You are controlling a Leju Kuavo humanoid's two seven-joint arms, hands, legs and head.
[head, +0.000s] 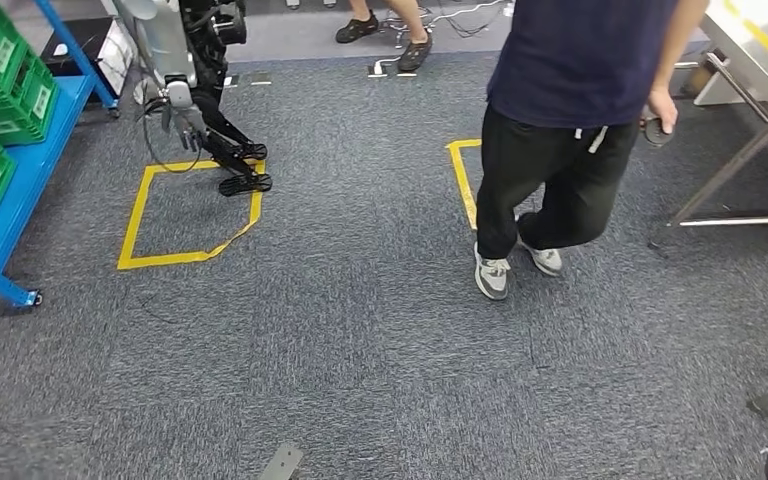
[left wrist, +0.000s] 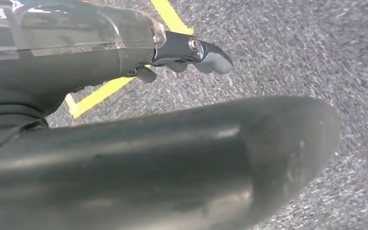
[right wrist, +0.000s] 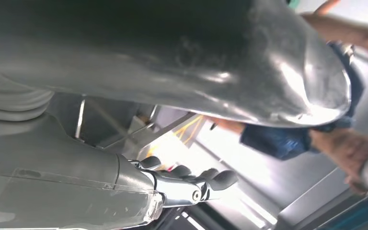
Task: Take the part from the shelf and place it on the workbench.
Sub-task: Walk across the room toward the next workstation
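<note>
A shelf (head: 5, 170) stands at the left, a workbench (head: 760, 50) at the right, a person (head: 560, 130) between.

person in dark clothes (head: 560, 110) standing | yellow tape square (head: 192, 215) on grey carpet (head: 360, 340)

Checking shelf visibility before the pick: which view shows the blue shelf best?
Head view: the blue shelf stands at the picture's left edge with green bins on it. Left wrist view shows carpet and yellow tape, right wrist view a person's blue shirt and metal frame, not the shelf.
</note>
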